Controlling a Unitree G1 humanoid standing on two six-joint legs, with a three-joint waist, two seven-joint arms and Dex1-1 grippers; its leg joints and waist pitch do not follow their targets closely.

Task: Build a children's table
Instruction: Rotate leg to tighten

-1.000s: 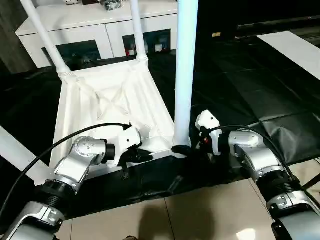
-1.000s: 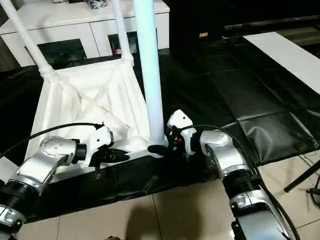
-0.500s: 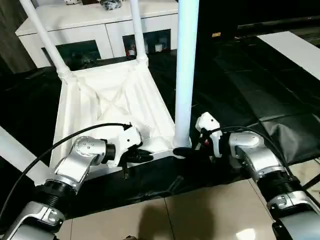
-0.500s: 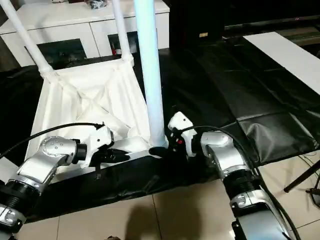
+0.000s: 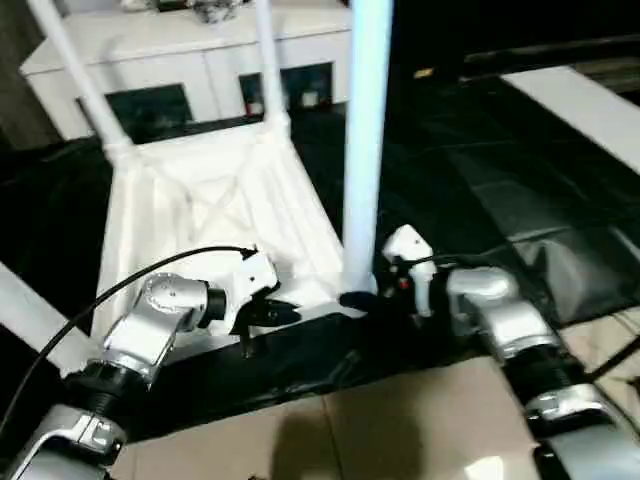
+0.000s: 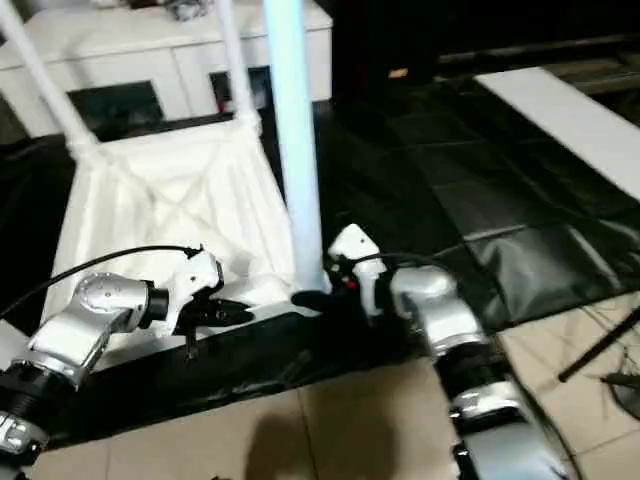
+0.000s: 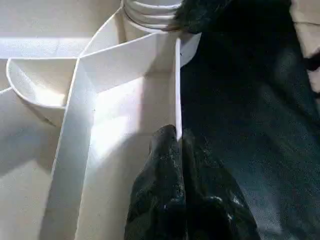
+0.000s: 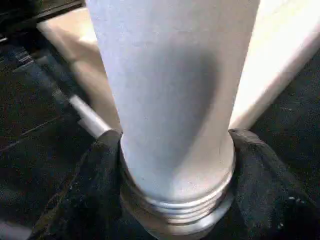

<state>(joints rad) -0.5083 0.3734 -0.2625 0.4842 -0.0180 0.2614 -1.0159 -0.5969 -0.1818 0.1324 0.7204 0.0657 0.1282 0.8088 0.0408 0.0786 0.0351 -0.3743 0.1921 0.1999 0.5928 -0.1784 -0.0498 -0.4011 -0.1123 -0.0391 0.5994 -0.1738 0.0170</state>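
The tabletop (image 5: pixel 210 215) lies upside down at the surface's near edge. The left claw (image 7: pixel 176 145) pinches its rim; the right claw (image 8: pixel 175 165) clamps the leg (image 5: pixel 362 150) at the near corner socket. Next, I think, screwing it tight.

Home room, white cabinet (image 5: pixel 190 60), tiled floor (image 5: pixel 400 420)

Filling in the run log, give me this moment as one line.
left gripper: shut on tabletop rim | right gripper: shut on leg base, leg upright at near corner | two far legs fitted
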